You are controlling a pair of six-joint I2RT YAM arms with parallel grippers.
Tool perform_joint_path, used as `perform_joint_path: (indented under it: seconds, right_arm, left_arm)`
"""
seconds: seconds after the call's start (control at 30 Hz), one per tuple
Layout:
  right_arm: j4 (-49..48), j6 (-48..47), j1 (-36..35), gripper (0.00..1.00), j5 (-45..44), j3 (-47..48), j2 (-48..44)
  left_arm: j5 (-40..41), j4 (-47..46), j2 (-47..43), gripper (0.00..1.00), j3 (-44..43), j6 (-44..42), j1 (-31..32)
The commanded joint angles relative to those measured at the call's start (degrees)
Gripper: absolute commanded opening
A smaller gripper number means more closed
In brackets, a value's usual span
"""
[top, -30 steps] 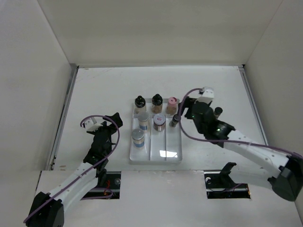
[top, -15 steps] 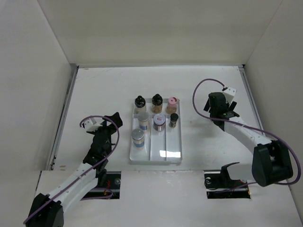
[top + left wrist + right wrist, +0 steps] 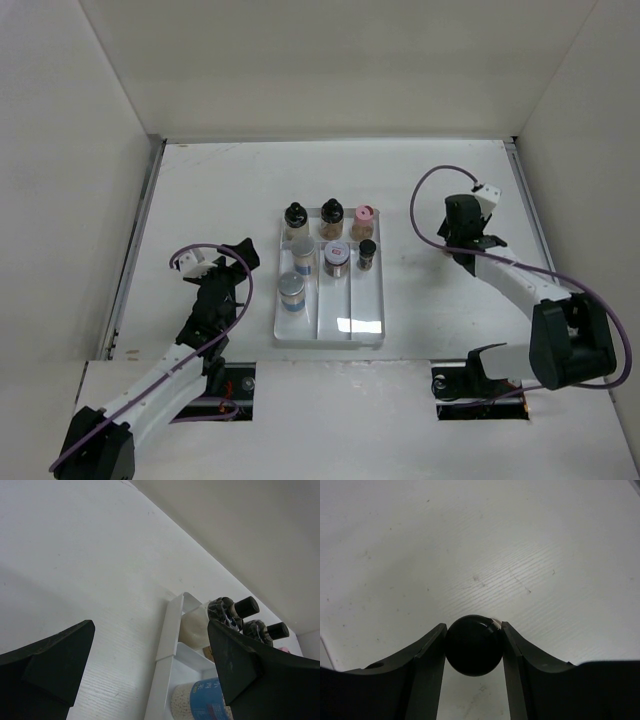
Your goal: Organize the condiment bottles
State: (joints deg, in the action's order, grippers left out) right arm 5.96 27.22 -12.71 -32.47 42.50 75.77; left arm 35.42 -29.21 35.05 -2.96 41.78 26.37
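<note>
Pinching a bottle (image 3: 472,652) by its black cap, the right end effector (image 3: 473,630) sits at centre right over the desk (image 3: 520,540). The other bottles (image 3: 335,255) fill the tray (image 3: 365,325) (left end effector (image 3: 150,625) spread). The bottle is likely light, rigid and slick, so squeeze the cap's sides.

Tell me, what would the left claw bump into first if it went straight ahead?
Probably the white tray, at its side wall, with black-capped bottles just behind it; depth is hard to judge.
</note>
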Motion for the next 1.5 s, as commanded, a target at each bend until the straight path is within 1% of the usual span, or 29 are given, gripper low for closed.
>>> perform_joint_path:
  seconds: [0.0,0.07,0.1,0.17,0.27,0.33,0.43,0.53,0.6,0.67,0.73,0.87,1.03,1.17,1.27,1.47]
  right_arm:
    - [-2.88,1.08,0.27,0.45,1.18,-0.57,-0.61]
    - [-2.44,1.60,-1.03,0.44,0.22,-1.71,-4.12]
    - [-2.09,2.13,-2.78,0.44,-0.57,-2.59,-6.83]
    - [-0.43,2.40,-7.26,0.43,-2.68,-4.17,-13.07]
    - [5.62,3.36,-15.26,0.43,-6.02,-5.67,-22.65]
    - [10.11,4.76,-21.14,0.43,-7.52,-6.46,-28.37]
    - [15.91,8.18,-31.42,0.43,-8.31,-7.25,-33.83]
    - [17.25,12.58,-42.23,0.43,-9.10,-7.61,-34.72]
    - [16.99,14.25,-49.09,0.43,-10.76,-6.91,-32.45]
    - [16.28,15.31,-54.37,0.43,-12.79,-5.33,-29.03]
    - [14.53,15.32,-57.98,0.43,-13.76,-4.01,-25.25]
    - [10.06,15.14,-59.76,0.43,-13.50,-4.35,-20.06]
    - [3.37,14.17,-59.49,0.44,-13.06,-7.86,-17.59]
    - [0.90,14.35,-59.40,0.45,-11.83,-9.63,-15.92]
    - [0.90,14.87,-59.40,0.49,-11.65,-9.98,-14.07]
    - [1.16,15.49,-59.40,0.62,-11.56,-9.98,-13.63]
  left_arm:
    - [-0.09,-1.37,-0.86,1.00,-0.03,-0.30,-0.14]
    - [0.44,-1.37,-0.95,1.00,-0.03,-0.30,-0.05]
    - [0.35,-1.37,-0.69,1.00,-0.11,-0.30,-0.05]
    - [-0.61,-1.29,-0.07,1.00,-0.64,-0.30,0.39]
    - [-0.35,0.11,-0.07,1.00,-2.22,-0.30,1.53]
    - [-0.26,3.44,-0.07,1.00,-4.58,-0.38,2.41]
    - [0.17,13.18,-0.86,1.00,-10.90,-0.38,3.64]
    - [0.18,22.50,0.19,1.00,-18.28,-0.38,3.82]
    - [-0.17,26.47,1.25,1.00,-22.15,-0.38,3.91]
    - [-0.35,29.81,2.56,1.00,-25.50,-0.38,4.17]
    - [-0.44,31.58,3.18,1.00,-27.09,-0.21,4.52]
    - [0.61,33.25,3.89,1.00,-26.75,-0.03,4.87]
    - [1.23,38.70,6.96,1.00,-27.19,-0.29,5.84]
    - [1.23,38.27,8.11,1.00,-24.64,-0.30,5.31]
    - [1.49,37.39,8.19,1.00,-23.67,-0.38,5.31]
    - [1.50,38.26,9.24,1.00,-23.49,-0.56,4.96]
